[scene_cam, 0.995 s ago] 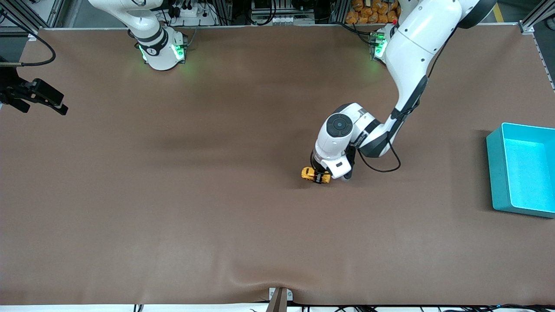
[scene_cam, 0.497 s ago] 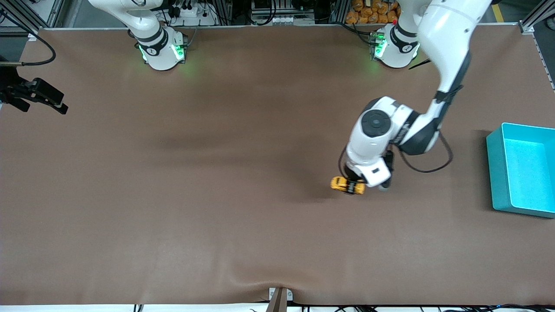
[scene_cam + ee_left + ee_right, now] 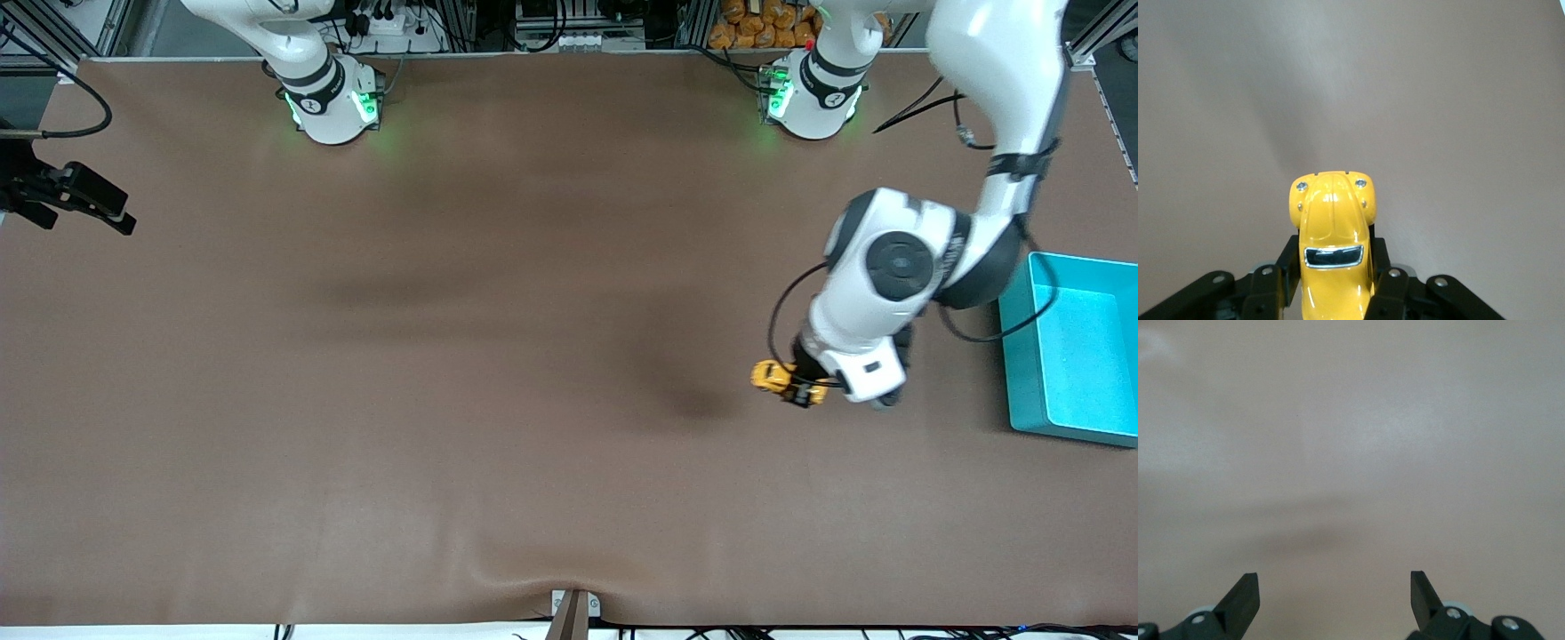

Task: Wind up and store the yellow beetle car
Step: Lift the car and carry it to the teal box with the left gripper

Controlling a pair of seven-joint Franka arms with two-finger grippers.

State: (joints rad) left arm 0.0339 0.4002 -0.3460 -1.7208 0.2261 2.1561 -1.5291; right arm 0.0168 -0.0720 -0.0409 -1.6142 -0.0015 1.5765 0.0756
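Note:
The yellow beetle car (image 3: 770,375) hangs above the brown table (image 3: 444,418), with my left gripper (image 3: 798,391) shut on its rear half. In the left wrist view the car (image 3: 1331,220) points away from the camera, nose out, and the black fingers (image 3: 1287,256) press on both of its sides. The teal bin (image 3: 1020,356) stands at the left arm's end of the table, a short way from the car. My right gripper (image 3: 107,212) waits over the table edge at the right arm's end, open with nothing between its fingertips (image 3: 1245,590).
The car's shadow (image 3: 698,404) falls on the bare brown mat under the left arm. A metal bracket (image 3: 573,609) sits at the table edge nearest the front camera. Both arm bases (image 3: 333,107) stand along the edge farthest from that camera.
My left arm has carried the car, lifted off the mat, from the middle of the table toward the teal bin. The right arm has stayed in place.

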